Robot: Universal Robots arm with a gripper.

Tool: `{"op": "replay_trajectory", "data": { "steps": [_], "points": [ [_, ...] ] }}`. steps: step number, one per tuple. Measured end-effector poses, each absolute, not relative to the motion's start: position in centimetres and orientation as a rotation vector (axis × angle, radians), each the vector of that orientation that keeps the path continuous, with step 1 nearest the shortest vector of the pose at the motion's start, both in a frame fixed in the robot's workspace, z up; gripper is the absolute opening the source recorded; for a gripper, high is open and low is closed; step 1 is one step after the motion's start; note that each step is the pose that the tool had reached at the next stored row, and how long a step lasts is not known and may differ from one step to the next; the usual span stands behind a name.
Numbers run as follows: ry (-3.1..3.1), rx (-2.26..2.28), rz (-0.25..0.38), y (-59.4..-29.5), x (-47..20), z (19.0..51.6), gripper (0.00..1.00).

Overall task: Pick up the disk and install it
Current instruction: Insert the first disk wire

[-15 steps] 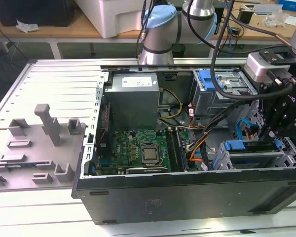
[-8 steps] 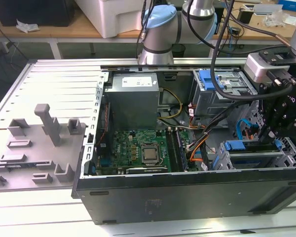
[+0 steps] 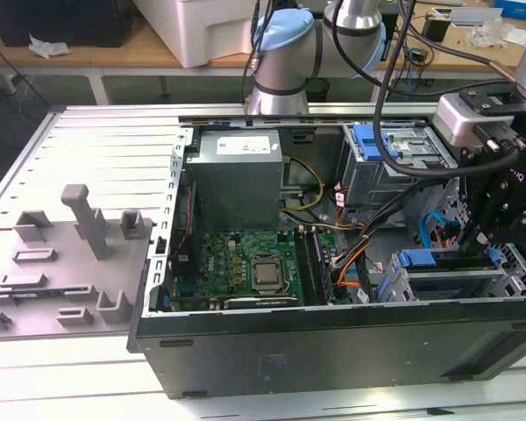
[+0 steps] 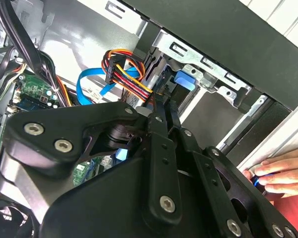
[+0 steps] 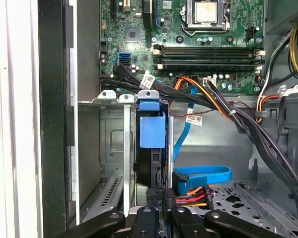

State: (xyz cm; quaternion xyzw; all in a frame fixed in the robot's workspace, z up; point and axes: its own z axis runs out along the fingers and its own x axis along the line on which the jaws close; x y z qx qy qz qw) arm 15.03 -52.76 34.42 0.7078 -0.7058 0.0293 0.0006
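Note:
The disk point(image 5: 150, 163) stands on edge in a slot of the grey drive cage point(image 5: 111, 148) at the case's front corner, its blue carrier tab point(image 5: 152, 126) at the far end. My gripper point(image 5: 161, 196) is at the disk's near end, the fingers close together with something thin most likely held between them. In the second wrist view the gripper point(image 4: 165, 106) points at the blue tab point(image 4: 185, 79) in the cage. In the exterior view the gripper point(image 3: 480, 248) reaches down into the cage on the exterior view's right, beside the disk's blue carrier edge point(image 3: 430, 260).
An orange-and-red power connector point(image 5: 191, 196) and a blue data cable point(image 5: 203, 173) lie right beside the fingers. Black cable bundles point(image 5: 238, 119) cross toward the motherboard point(image 3: 245, 267). A second cage with a blue bracket point(image 3: 373, 140) sits behind. A person's hand point(image 4: 275, 171) rests outside the case wall.

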Motion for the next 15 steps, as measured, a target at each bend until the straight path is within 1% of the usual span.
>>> {"op": "replay_trajectory", "data": {
  "steps": [15],
  "points": [
    [-2.216,2.223,0.092,-52.67,15.03,34.41,0.16]
  ]
}}
